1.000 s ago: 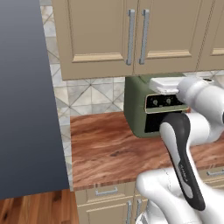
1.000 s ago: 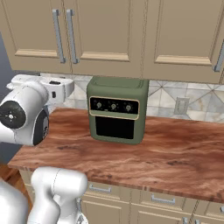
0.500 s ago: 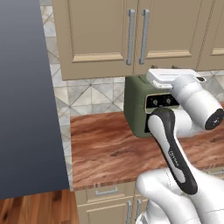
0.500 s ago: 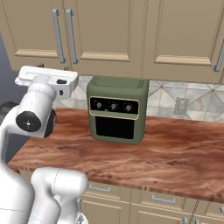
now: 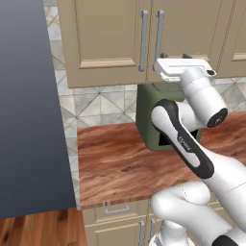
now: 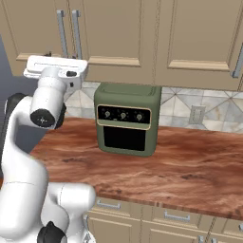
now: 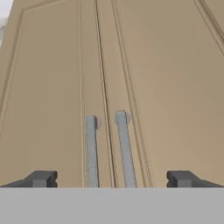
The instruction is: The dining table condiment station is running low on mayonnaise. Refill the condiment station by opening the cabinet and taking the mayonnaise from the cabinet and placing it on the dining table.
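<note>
Wood-grain counter [image 6: 190,166] runs below the tan cabinet [image 5: 110,38], carrying a green oven [image 6: 127,118]. Both cabinet doors are closed, their two silver handles [image 7: 107,148] side by side. Raised before them, the gripper [image 7: 111,178] has its fingers spread wide, straddling both handles without touching them.

cabinet [image 5: 110,38] above counter [image 5: 120,163]; oven [image 6: 127,124] on counter, below doors | end effector [image 7: 111,178] before handles [image 7: 124,148]
</note>
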### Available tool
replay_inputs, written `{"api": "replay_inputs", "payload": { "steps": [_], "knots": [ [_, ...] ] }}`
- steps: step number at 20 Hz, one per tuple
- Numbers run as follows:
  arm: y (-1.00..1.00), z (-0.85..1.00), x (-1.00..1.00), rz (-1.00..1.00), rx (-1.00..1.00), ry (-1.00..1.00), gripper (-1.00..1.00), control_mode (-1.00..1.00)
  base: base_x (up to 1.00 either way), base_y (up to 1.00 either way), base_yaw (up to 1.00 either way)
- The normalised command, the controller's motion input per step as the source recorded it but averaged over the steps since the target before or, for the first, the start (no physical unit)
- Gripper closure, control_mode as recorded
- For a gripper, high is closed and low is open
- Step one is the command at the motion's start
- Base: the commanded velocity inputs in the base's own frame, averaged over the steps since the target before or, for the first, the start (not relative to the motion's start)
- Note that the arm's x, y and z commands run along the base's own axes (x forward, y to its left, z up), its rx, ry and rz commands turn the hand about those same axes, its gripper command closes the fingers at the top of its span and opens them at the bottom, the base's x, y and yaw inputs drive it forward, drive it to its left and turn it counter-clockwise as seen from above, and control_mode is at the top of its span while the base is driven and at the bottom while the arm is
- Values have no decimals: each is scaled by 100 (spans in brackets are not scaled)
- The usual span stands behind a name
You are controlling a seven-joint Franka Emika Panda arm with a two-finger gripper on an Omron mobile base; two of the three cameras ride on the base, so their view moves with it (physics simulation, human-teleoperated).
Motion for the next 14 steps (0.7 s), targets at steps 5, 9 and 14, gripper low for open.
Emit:
{"api": "replay_inputs", "payload": {
  "steps": [5, 9, 14],
  "knots": [
    [0, 33, 11, -1, 0, 0, -100, -100, 0, 0, 0],
    [0, 34, 18, -8, -1, 10, -100, -100, 0, 0, 0],
    [0, 19, 22, -11, -2, 19, -100, -100, 0, 0, 0]
  ]
}}
